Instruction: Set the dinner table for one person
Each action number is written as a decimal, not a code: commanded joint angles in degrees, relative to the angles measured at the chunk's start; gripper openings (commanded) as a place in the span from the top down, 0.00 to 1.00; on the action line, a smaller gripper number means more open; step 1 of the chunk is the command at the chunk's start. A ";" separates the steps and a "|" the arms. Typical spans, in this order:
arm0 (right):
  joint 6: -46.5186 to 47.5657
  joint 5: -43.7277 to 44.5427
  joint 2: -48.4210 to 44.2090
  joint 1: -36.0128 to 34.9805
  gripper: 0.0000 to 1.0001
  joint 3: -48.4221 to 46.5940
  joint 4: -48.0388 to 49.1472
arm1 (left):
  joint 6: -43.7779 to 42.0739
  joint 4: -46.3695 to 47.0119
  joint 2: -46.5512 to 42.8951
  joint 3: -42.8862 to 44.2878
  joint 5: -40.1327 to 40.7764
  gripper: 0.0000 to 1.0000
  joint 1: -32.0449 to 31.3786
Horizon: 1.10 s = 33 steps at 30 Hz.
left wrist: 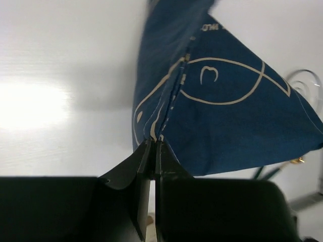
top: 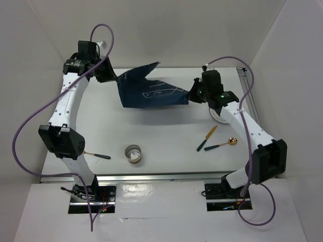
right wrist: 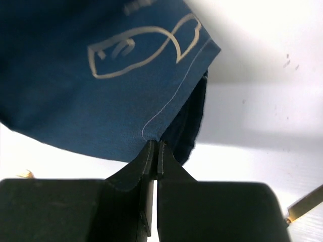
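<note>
A dark blue cloth mat (top: pixel 149 93) with a white fish outline hangs above the back of the dinner table (top: pixel 166 133), stretched between both grippers. My left gripper (top: pixel 112 75) is shut on the mat's left edge. In the left wrist view the mat (left wrist: pixel 227 116) fans out from my shut left gripper (left wrist: pixel 153 143). My right gripper (top: pixel 193 95) is shut on the mat's right edge. The right wrist view shows the mat (right wrist: pixel 101 75) pinched at a stitched edge by my right gripper (right wrist: pixel 154 146); a fold hangs behind it.
A gold-bladed knife (top: pixel 207 138) and a gold spoon (top: pixel 222 145) with dark handles lie at the right. A small round metal cup (top: pixel 133 154) stands front centre. Another dark-handled utensil (top: pixel 98 156) lies by the left arm. A white dish (top: pixel 217 116) sits partly under the right arm.
</note>
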<state>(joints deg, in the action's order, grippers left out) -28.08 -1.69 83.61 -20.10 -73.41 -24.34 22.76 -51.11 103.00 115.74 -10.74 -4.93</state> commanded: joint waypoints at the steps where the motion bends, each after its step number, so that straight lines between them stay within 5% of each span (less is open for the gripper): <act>1: 1.71 0.46 -5.12 0.15 1.00 -3.32 -4.66 | 3.51 1.45 -5.43 -2.35 -14.12 1.00 1.05; 11: 3.47 -3.22 -8.47 0.15 1.00 -0.25 -9.75 | 7.47 3.65 -10.89 -6.50 -19.23 1.00 4.49; 16: 3.99 -10.23 -9.08 0.15 1.00 5.46 -12.57 | 8.17 5.66 -14.66 -16.93 -17.21 1.00 4.49; 19: 6.10 -14.21 -9.08 0.15 0.71 9.59 -15.73 | 9.40 7.69 -18.79 -26.07 -15.63 1.00 5.72; 20: 6.10 -14.21 -9.08 0.15 0.41 11.43 -16.70 | 9.40 8.22 -20.37 -29.92 -15.62 1.00 6.50; 23: 4.35 -11.15 -9.87 0.15 0.24 15.82 -18.55 | 10.63 9.45 -22.31 -37.05 -15.10 1.00 8.08; 28: -6.80 -16.84 -12.16 -0.38 0.24 24.25 -14.00 | 11.16 11.21 -23.02 -40.51 -14.57 1.00 9.32; 30: -11.62 -18.60 -15.39 -1.08 0.37 27.86 -8.40 | 11.16 11.21 -23.02 -41.03 -13.35 1.00 9.32; 33: -22.00 -18.45 -19.52 -3.98 0.43 34.90 -0.13 | 11.16 11.74 -23.02 -42.17 -12.55 1.00 9.32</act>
<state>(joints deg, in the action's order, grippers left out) -38.68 -17.98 68.71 -21.52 -42.44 -34.68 33.39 -42.41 82.21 74.19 -24.18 4.38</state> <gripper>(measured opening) 0.582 0.174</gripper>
